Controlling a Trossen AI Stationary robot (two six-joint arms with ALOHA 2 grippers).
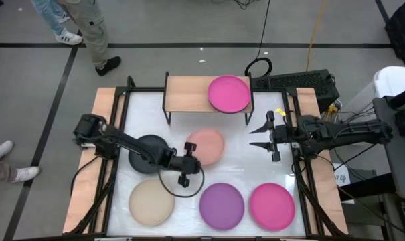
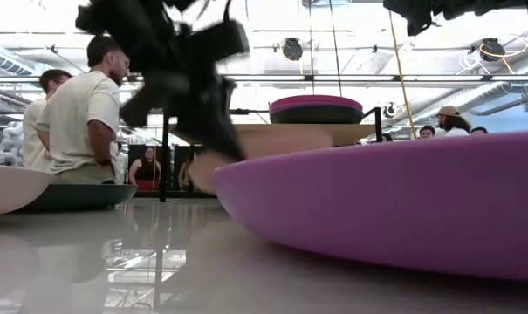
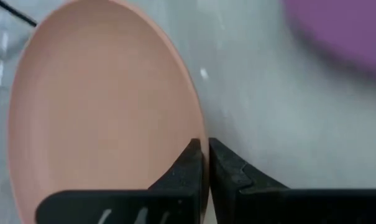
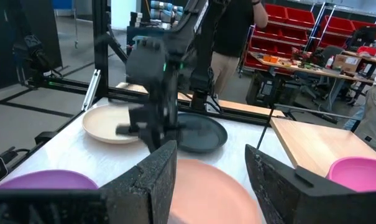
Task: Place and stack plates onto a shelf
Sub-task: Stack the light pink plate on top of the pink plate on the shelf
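Note:
The salmon pink plate [image 1: 207, 146] is over the table's middle, in front of the shelf [image 1: 187, 94]. My left gripper [image 1: 189, 148] is at the plate's left rim, shut on it. My right gripper [image 1: 259, 137] hangs open to the right of that plate, touching nothing. On the shelf's right half sits a magenta plate [image 1: 229, 94]. A black-grey plate [image 1: 148, 148] lies partly under my left arm. Beige [image 1: 151, 203], purple [image 1: 221, 204] and magenta [image 1: 272, 205] plates sit along the near edge. My left gripper [image 3: 204, 152] pinches the salmon plate's rim [image 3: 197, 124] on the plate's left side, one finger over the inside and one outside. The fingers come from above, pointing down. The plate is tilted, held up off the table.
The shelf's left half [image 1: 182, 94] is bare wood. Black frame rails [image 1: 115, 134] run along both table sides. People stand beyond the far-left corner [image 1: 88, 30], and a person's shoe [image 1: 1, 148] shows at the left. Cables and a keyboard [image 1: 299, 82] lie right of the shelf.

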